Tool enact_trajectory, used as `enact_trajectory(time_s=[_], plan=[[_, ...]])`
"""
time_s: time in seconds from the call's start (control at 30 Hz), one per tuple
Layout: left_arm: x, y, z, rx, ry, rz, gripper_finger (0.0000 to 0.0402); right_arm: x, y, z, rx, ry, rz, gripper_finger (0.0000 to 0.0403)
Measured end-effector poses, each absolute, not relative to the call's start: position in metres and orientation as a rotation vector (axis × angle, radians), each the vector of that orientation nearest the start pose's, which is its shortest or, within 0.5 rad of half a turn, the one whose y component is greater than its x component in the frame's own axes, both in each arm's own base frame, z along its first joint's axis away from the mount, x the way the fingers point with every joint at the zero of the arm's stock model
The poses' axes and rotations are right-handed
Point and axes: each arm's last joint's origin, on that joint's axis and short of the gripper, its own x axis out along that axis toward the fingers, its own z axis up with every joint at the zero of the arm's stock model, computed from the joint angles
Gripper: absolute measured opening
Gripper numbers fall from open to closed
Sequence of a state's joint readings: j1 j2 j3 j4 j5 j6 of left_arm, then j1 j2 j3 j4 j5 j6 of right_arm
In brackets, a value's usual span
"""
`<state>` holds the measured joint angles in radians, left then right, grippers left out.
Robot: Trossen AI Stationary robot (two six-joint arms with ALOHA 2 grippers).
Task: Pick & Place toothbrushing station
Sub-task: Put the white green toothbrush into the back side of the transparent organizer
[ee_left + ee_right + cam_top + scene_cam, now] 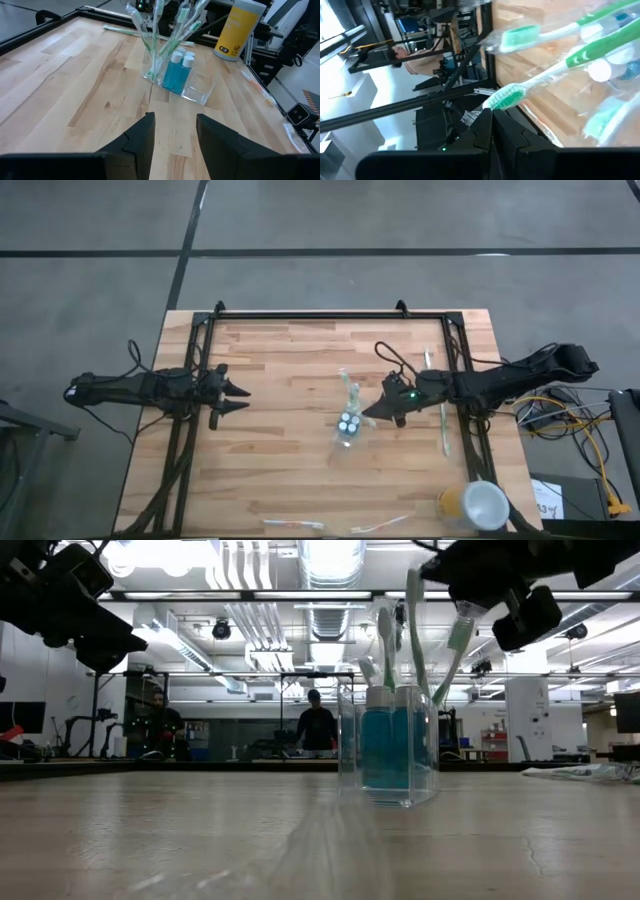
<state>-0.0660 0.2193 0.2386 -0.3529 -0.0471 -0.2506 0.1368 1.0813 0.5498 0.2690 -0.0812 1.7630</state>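
Note:
A small clear plastic cup [348, 428] [388, 755] [175, 75] stands upright on its base on the wooden table, right of centre. Tubes with white round caps [181, 59] and several white-and-pale-green toothbrushes [150, 35] stand in it. My right gripper [368, 413] [492, 117] hovers just above and to the right of the cup, shut on one toothbrush [455, 645]. My left gripper [245, 395] [175, 135] waits open at the table's left side, pointing at the cup from a distance, with nothing between its fingers. My right gripper pinches one toothbrush between its two shut fingers at the bristle-head end [506, 96]; the fingers hide the exact spot. They come from the table's right, slanting slightly down. The toothbrush slants down from the fingers, and its lower end [437, 690] is in the cup.
A larger yellow cup with a white top [473, 506] [239, 27] stands at the near right corner. Loose toothbrushes lie at the right [443, 420] and along the near edge [293, 524]. Black frame rails [330, 315] border the table. People [316, 725] stand in the room behind.

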Motion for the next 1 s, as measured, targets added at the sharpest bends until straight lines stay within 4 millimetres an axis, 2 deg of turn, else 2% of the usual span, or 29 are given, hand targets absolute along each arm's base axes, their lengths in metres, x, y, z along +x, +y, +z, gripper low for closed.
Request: enact_trajectory(time_s=[0.5,0.6,0.83,1.0], plan=[[0.097,-0.005,0.194,-0.229,0.334,0.024,0.0149,0.241,0.023,0.21,1.777,0.421,-0.231,0.0008],[0.097,-0.005,0.194,-0.229,0.334,0.024,0.0149,0.24,0.022,0.209,1.769,0.427,-0.23,0.0008],[0.097,-0.005,0.194,-0.229,0.333,0.027,0.0149,0.24,0.022,0.212,1.628,0.422,-0.191,0.0008],[0.097,-0.005,0.194,-0.229,0.333,0.027,0.0149,0.24,0.022,0.212,1.664,0.424,-0.204,0.0008]])
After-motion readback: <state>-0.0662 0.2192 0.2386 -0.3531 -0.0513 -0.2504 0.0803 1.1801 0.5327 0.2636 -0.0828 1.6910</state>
